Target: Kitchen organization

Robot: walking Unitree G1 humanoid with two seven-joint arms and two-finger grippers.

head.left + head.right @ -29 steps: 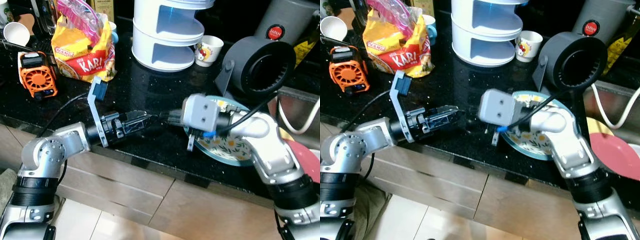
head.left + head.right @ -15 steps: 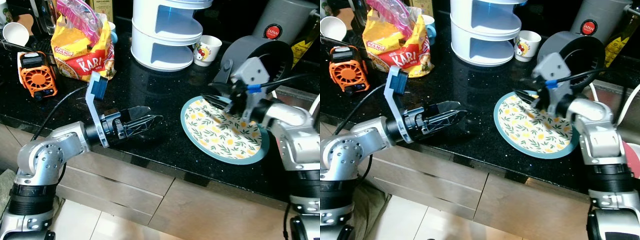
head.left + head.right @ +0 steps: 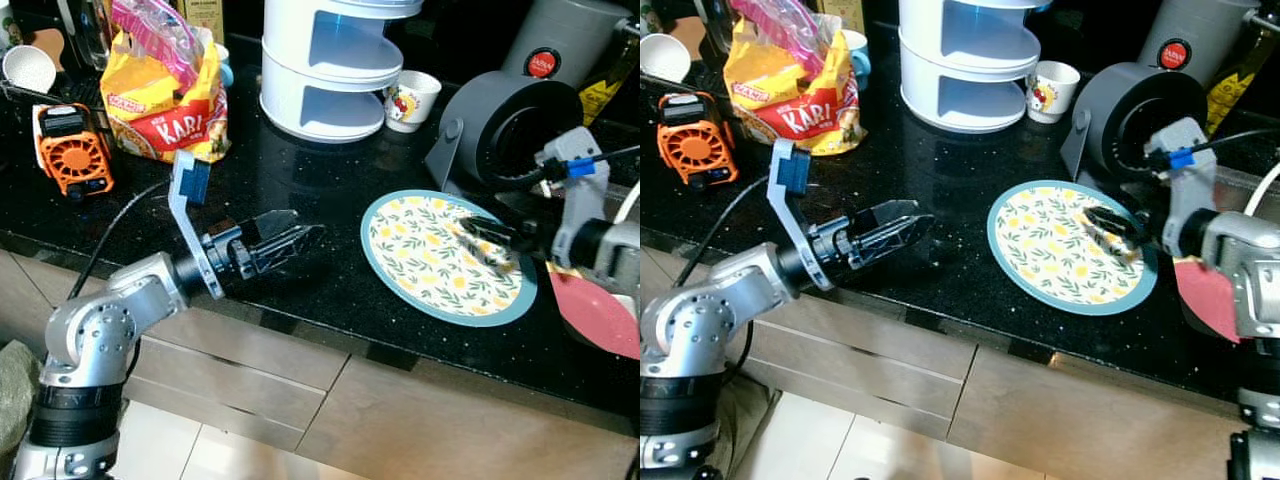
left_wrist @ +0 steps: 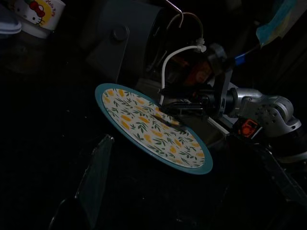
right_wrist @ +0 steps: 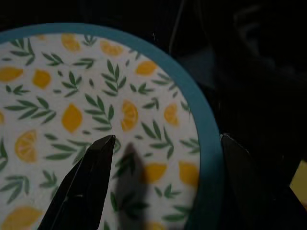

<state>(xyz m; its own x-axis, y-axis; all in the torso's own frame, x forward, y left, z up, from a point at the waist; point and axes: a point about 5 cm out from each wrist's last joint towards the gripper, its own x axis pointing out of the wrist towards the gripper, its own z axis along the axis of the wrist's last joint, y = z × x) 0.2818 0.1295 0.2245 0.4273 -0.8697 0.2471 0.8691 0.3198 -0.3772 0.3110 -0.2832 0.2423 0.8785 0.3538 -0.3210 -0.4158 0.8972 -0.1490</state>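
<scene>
Jaws: right gripper has its two black fingers spread apart over the right rim of the plate, one finger above the patterned face and the other beyond the blue edge, gripping nothing; left gripper has its fingers spread wide apart and empty, held over bare counter left of centre in the head views.
Counter: black speckled stone running across the upper two thirds of the frame, with pale drawer fronts below its front edge.
White tiered stand: round, open shelves, at top centre.
Grey round appliance: a dark drum with its wide opening facing the camera, upper right, just behind the plate.
Snack bag: yellow and red, printed KARI, upper left, with a pink plastic bag on top of it.
Plate: round, blue rim, lemon and leaf print, lying flat on the counter right of centre, near the front edge.
Red plate: at the far right edge, partly hidden by the right arm.
Orange device: small fan-like unit with a black grille, far left on the counter.
Cartoon cup: small white cup between the stand and the grey appliance.
White cup: lying on its side in the top left corner.
</scene>
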